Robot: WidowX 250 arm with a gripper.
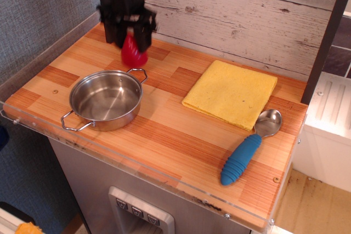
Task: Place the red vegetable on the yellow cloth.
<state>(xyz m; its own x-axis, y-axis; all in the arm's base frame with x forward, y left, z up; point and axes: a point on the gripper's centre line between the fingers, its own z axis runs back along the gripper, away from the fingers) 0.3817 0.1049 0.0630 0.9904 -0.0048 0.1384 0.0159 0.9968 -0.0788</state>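
Note:
The red vegetable (134,57), a small glossy red cone, is at the back left of the wooden counter, its tip up between my black gripper's fingers. My gripper (131,42) is shut on its upper part and looks motion-blurred. Its base sits at or just above the counter surface; I cannot tell which. The yellow cloth (230,92) lies flat at the right centre of the counter, well to the right of the gripper, with nothing on it.
A steel pan (106,101) with two handles stands just in front of the gripper. A spoon with a blue handle (248,150) lies at the front right, beside the cloth's near corner. A plank wall runs along the back of the counter (164,130).

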